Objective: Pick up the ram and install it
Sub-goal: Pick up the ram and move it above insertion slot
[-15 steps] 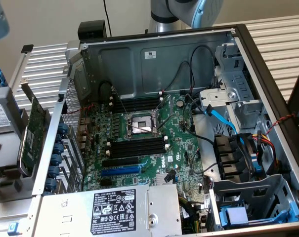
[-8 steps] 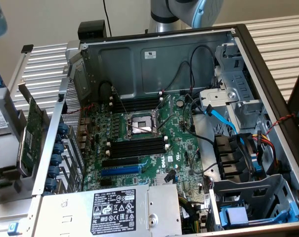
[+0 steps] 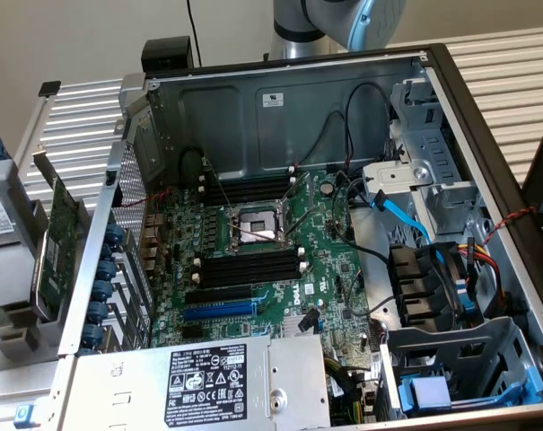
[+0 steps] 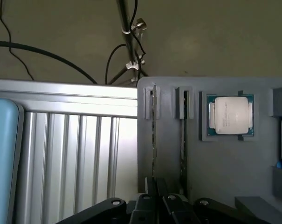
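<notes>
Table: ribbed metal top (image 3: pixel 495 63) under a plain beige wall, with an open computer case (image 3: pixel 280 99) lying on it.
Case: a green motherboard (image 3: pixel 329 269) faces up, its long black memory slots (image 3: pixel 249 268) lying on either side of the processor socket (image 3: pixel 253 226).
Arm: a grey and blue joint (image 3: pixel 343 22) shows above the case's far wall.
Card: a wider green card (image 3: pixel 60 242) stands outside the case, at the exterior view's left.
Tray: a grey holder (image 4: pixel 224 177) rests on the ribbed top.
Ram stick: it (image 4: pixel 154 126) stands on edge in a narrow slot of the tray, with a second stick (image 4: pixel 183 135) in the slot just beside it.
Processor: a square chip (image 4: pixel 229 114) lies flat in a recess next to the second stick.
Gripper: the black gripper (image 4: pixel 155 198) has its fingers drawn together on the near end of the ram stick, which sits in its slot.
</notes>
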### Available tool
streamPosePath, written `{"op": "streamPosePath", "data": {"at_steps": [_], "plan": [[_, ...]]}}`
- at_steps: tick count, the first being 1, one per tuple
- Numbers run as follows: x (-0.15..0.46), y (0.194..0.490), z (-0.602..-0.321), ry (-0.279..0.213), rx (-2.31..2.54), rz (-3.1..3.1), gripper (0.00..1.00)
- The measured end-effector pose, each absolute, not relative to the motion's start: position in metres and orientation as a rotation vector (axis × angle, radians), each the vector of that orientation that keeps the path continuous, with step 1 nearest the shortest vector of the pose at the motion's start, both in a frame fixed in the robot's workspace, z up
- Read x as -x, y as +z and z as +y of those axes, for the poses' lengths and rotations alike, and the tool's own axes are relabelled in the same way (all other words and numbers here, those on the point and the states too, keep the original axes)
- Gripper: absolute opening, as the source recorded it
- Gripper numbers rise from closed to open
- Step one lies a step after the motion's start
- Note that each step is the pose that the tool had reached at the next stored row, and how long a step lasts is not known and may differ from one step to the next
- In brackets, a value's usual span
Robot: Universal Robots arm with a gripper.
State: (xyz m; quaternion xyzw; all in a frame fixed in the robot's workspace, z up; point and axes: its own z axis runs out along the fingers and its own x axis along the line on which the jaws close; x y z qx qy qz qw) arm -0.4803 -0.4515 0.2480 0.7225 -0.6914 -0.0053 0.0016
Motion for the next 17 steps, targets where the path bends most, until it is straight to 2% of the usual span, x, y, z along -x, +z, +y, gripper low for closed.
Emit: {"op": "streamPosePath", "data": {"at_steps": [17], "plan": [[0.448,0.325,-0.454,-0.018,-2.263,-2.173,0.13]]}}
